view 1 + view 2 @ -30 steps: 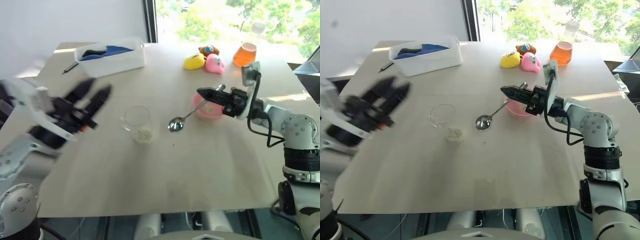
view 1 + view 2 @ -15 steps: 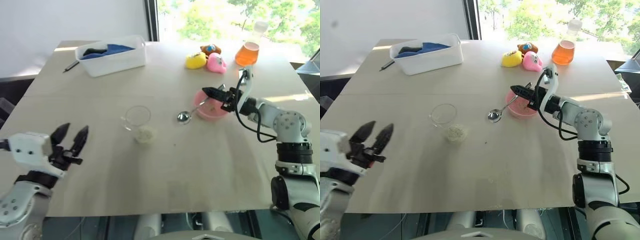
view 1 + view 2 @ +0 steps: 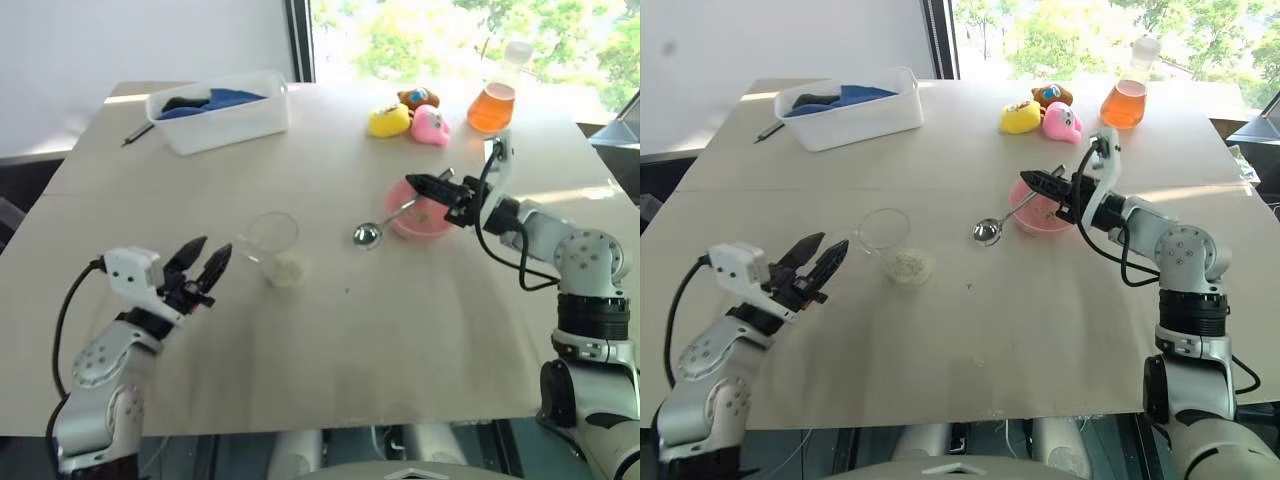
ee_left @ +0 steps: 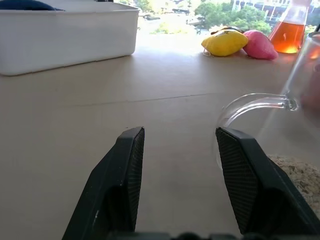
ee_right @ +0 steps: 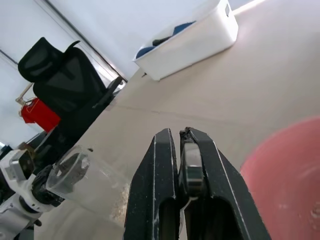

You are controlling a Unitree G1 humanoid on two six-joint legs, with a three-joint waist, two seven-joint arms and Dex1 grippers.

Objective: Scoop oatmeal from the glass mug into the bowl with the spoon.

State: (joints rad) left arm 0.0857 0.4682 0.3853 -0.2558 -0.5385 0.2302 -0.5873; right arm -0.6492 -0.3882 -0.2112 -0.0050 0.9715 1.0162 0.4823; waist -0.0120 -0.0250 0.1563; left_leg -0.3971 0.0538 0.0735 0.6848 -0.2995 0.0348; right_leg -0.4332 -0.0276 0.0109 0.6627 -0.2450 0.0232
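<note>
Gripping: right gripper [image 3: 413, 184], jaws clenched on spoon [image 3: 378, 226] over bowl [image 3: 420, 216].
Left gripper [image 3: 203, 262]: jaws released, beside glass mug [image 3: 270, 237].
Oatmeal [image 3: 287, 270]: in glass mug.

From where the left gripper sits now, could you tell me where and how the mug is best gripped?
Probably by its handle, coming in level from the robot's left. The mug stands upright with its handle facing the open left gripper, so the jaws should close on the handle. The oatmeal sits at the bottom, so keep it upright.
</note>
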